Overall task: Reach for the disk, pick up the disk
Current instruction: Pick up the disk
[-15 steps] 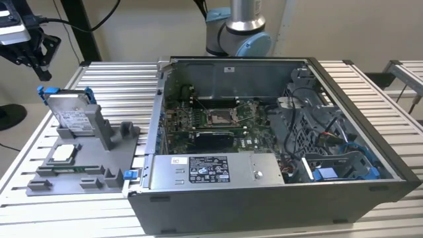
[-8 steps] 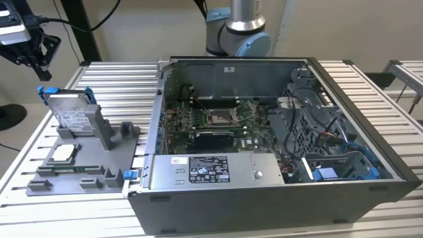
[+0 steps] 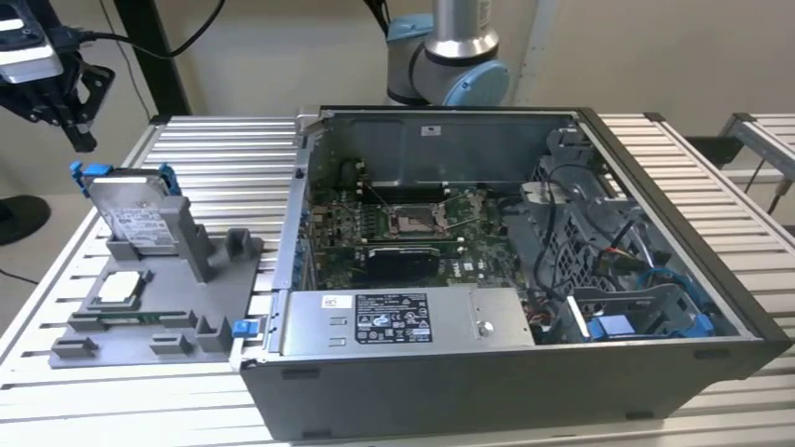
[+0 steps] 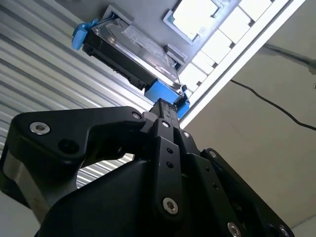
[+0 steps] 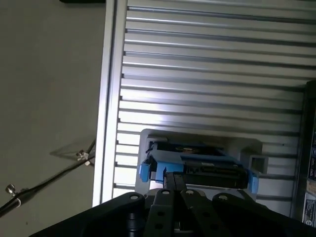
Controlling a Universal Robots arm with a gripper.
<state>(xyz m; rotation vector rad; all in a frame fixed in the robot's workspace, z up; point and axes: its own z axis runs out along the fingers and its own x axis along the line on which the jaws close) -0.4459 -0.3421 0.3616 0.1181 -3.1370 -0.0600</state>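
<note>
Disk (image 3: 134, 209), flat silver-grey metal with blue plastic rails, stands upright at the exterior view's left, the black gripper (image 3: 82, 140) above it and apart, jaws pressed together. Its grey plastic fixture (image 3: 186, 317) sits on the slatted aluminium tabletop (image 3: 223, 149); rightward stands an open grey computer case (image 3: 497, 391).

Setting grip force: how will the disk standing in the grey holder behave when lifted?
The disk looks like a rigid metal slab, so it probably won't flex and is likely heavy for its size. Its smooth metal face may be slippery. It stands on edge in the grey holder, so a sideways push might tilt it.
</note>
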